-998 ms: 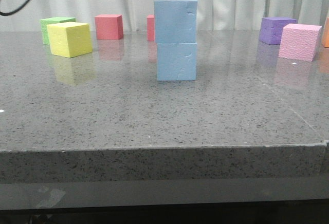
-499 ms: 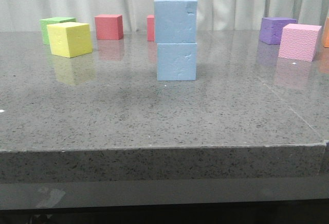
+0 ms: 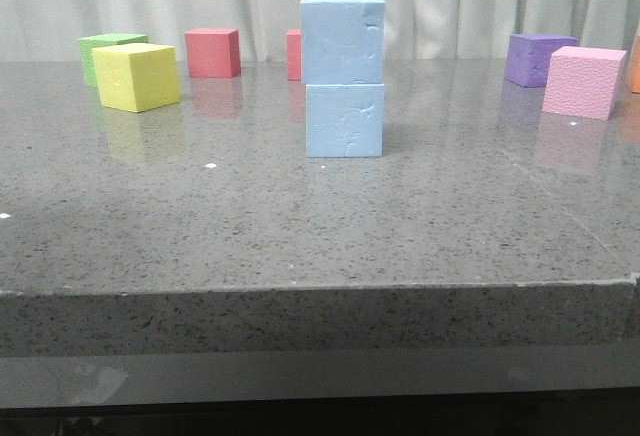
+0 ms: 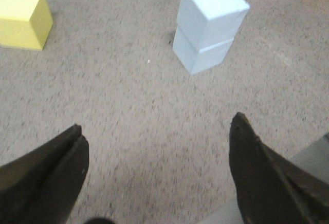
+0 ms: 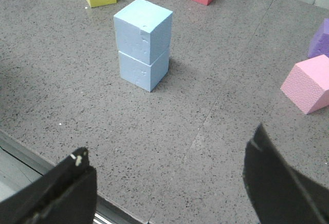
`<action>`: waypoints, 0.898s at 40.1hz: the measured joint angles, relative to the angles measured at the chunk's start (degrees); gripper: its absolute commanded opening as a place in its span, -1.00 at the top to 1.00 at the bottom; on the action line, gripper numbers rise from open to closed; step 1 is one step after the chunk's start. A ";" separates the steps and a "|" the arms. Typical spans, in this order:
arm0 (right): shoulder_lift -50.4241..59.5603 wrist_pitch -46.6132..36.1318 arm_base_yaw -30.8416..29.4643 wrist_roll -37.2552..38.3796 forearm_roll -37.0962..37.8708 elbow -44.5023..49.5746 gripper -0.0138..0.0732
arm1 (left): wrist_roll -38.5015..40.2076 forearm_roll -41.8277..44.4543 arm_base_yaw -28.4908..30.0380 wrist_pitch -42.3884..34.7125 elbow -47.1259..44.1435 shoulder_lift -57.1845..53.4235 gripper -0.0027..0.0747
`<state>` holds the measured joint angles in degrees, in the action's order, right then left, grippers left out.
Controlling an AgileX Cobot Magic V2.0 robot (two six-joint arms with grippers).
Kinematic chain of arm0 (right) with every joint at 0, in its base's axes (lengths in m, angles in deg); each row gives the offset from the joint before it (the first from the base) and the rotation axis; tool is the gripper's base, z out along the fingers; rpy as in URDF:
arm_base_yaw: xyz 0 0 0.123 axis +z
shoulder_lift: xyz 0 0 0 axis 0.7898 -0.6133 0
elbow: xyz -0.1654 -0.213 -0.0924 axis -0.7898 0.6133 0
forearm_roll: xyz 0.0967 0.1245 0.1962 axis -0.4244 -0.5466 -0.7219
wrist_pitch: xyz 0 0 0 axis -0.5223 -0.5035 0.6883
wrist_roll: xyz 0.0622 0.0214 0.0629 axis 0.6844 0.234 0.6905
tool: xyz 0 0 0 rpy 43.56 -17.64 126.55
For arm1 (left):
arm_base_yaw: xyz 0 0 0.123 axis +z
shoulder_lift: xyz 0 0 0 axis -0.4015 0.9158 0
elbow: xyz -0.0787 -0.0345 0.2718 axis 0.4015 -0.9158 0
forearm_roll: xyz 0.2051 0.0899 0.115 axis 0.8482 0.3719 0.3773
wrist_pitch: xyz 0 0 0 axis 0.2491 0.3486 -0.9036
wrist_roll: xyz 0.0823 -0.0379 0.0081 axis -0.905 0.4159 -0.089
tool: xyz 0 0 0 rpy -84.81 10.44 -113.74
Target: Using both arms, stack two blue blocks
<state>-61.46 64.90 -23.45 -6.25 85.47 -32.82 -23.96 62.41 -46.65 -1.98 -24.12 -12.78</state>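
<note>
The two blue blocks sit one on top of the other, near the middle of the counter (image 3: pixel 300 226). The top blue block (image 3: pixel 342 40) rests flat on the bottom blue block (image 3: pixel 344 120). The top one looks a tiny bit bigger and sticks out a little on the left side, but the stack stands straight and does not lean.

Nothing is touching the stack. No arm shows in the front view at all. In the left wrist view, the left gripper (image 4: pixel 157 170) has its jaws spread wide apart with nothing between them, and the stack is well away from it on the counter. In the right wrist view, the right gripper (image 5: pixel 169 185) also has its jaws wide open and holds nothing, and the stack is well away from it too.

Other blocks lie around the stack but do not touch it. A yellow block (image 3: pixel 137 76) is on the far left with a green block (image 3: pixel 105 48) just behind it. A red block (image 3: pixel 212 52) is farther back, and another red one peeks out behind the stack. A pink block (image 3: pixel 583 81) and a purple block (image 3: pixel 535 58) are on the far right.

So the job looks done. The blue blocks are stacked and both arms have let go. The only thing that may be left is for the arms to rest away from the stack without bumping it.
</note>
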 measured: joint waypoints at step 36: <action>0.00 0.00 0.00 0.00 0.00 0.00 0.97 | 0.13 3.16 0.28 -7.15 -13.94 -15.71 0.98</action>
<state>-61.46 64.90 -23.45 -6.25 85.47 -32.82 -23.83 65.57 -46.37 -9.12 -38.06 -28.48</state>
